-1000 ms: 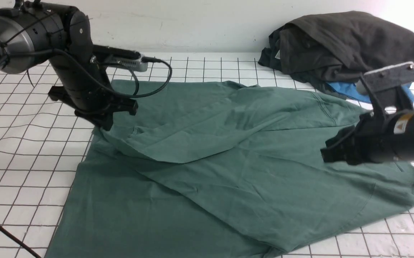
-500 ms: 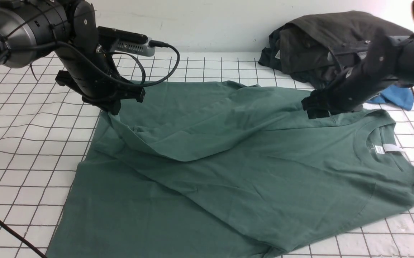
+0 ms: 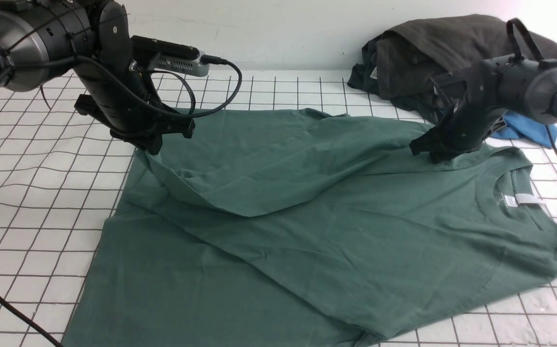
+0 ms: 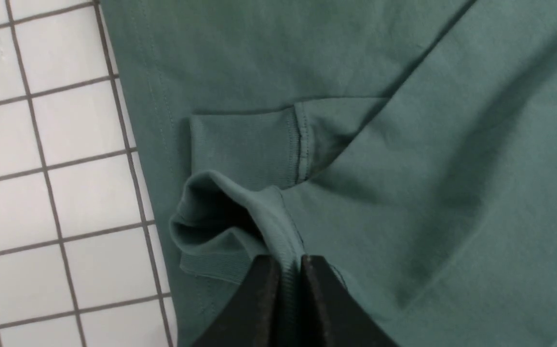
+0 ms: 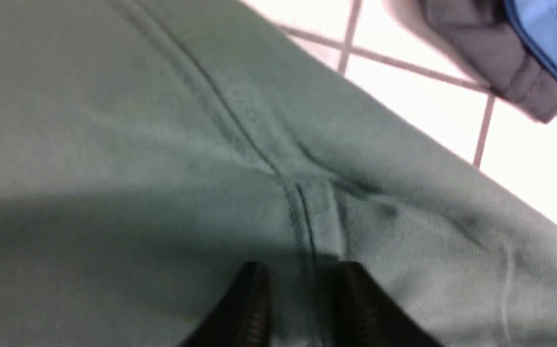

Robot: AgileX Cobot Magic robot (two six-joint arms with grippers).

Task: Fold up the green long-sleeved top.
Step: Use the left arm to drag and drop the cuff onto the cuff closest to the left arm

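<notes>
The green long-sleeved top (image 3: 307, 231) lay spread over the middle of the table (image 3: 32, 193), reaching from the near edge most of the way to the far edge. Its neck pointed to the right edge.

My left fingers (image 4: 259, 299) were shut tight on the cloth at the end of one sleeve, beside the ribbed cuff (image 4: 244, 144). They held that bit up off the table on the left side of the top. A second before, they held it lower and closer to the near edge. In the last half second they did not move.

My right fingers (image 5: 254, 308) changed the most. A second before, that arm hung over the right side of the top and hid the neck. Then it swung toward the far right corner, and it had now come down onto the shoulder. The fingers were closing on a ridge of cloth at the shoulder seam.

With the arm out of the way, I could see the white neck label (image 3: 524, 199).

The dark garment (image 3: 452, 53) and the blue garment (image 3: 524, 127) sat piled in the far right corner, just as before.
</notes>
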